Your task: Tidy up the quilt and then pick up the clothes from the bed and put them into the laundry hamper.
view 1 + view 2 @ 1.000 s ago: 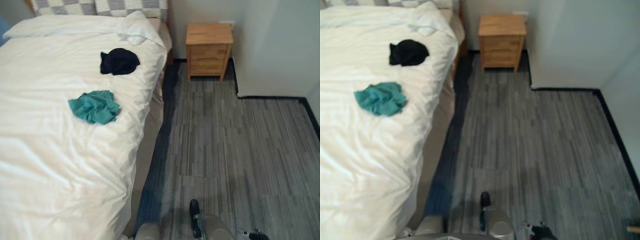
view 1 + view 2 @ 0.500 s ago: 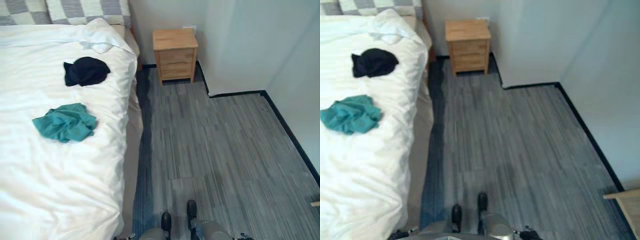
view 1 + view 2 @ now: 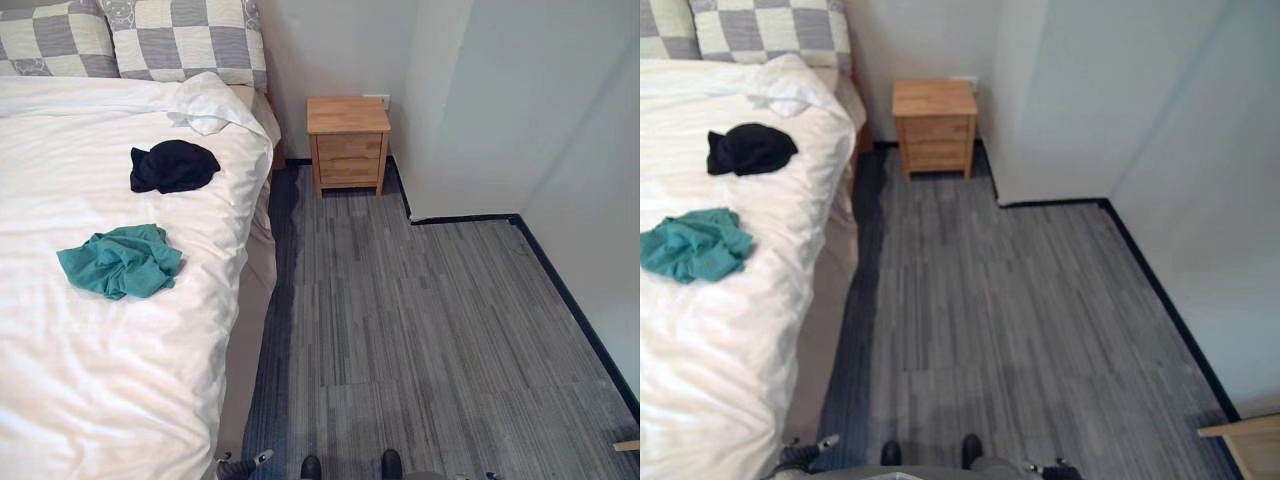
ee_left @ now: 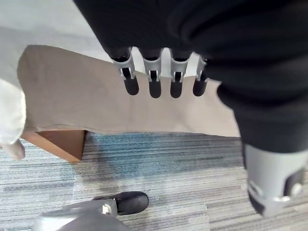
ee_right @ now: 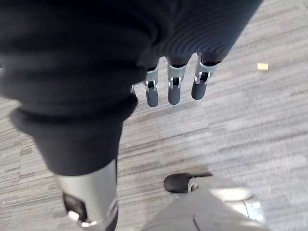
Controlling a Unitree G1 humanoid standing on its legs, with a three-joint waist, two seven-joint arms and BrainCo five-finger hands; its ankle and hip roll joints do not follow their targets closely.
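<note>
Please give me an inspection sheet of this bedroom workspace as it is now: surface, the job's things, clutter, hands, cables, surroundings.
Surface: bed under a white quilt, creased, its top corner folded back near the checked pillows.
Job's things: teal garment crumpled mid-bed; black garment crumpled nearer the pillows; the two lie apart. Hamper: nothing seen.
Clutter: nothing seen.
Hands: left hand hangs beside the bed's side, fingers straight, holding nothing; right hand hangs over the floor, fingers straight, holding nothing.
Cables: nothing seen.
Surroundings: wooden nightstand against the wall beside the bed; grey striped floor.
</note>
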